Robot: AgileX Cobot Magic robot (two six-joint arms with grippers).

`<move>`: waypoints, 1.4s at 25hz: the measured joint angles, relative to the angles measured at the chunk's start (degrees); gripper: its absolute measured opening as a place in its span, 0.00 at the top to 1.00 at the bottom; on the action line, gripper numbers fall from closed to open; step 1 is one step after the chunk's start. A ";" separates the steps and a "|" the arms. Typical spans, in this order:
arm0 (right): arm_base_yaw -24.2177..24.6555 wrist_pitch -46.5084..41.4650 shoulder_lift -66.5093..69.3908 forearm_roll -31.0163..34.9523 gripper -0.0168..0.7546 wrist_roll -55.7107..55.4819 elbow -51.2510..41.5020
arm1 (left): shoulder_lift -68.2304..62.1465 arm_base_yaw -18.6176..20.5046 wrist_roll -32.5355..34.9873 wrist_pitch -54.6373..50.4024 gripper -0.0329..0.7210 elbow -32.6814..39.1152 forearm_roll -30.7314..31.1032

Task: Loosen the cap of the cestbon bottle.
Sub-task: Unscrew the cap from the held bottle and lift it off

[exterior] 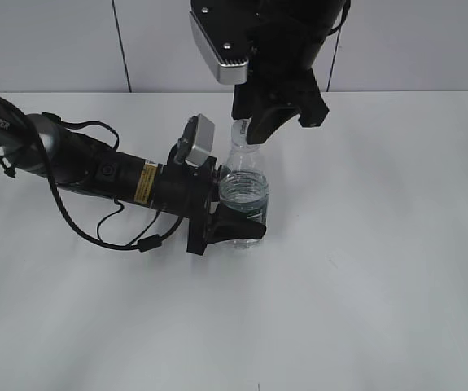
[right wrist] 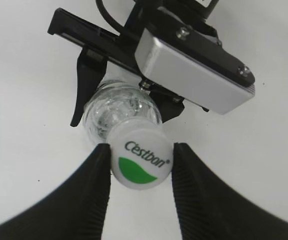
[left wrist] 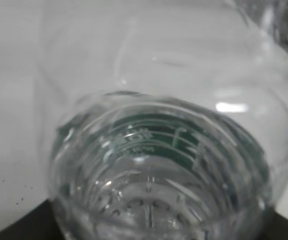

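The clear cestbon bottle with its dark green label stands upright on the white table. My left gripper is shut on its lower body from the left. The bottle fills the left wrist view, where only dark finger corners show at the bottom. My right gripper hangs over the bottle's top. In the right wrist view its two black fingers press both sides of the white cap, which has a green leaf mark. The bottle's shoulders show below the cap.
The white table spreads all round, with a grey panelled wall behind. The left arm and its loose cable lie across the table's left half. The left arm's silver wrist camera sits close beside the bottle.
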State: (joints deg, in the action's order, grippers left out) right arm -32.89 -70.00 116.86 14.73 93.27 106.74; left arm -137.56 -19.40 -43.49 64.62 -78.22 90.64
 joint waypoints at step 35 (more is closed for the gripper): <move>-0.06 -0.05 0.06 -4.05 0.45 -44.72 11.92 | 0.00 0.00 -0.29 0.25 0.41 0.00 0.17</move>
State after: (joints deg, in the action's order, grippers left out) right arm -32.95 -70.05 116.92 10.68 48.55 118.66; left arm -137.56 -19.40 -43.79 64.86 -78.22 90.80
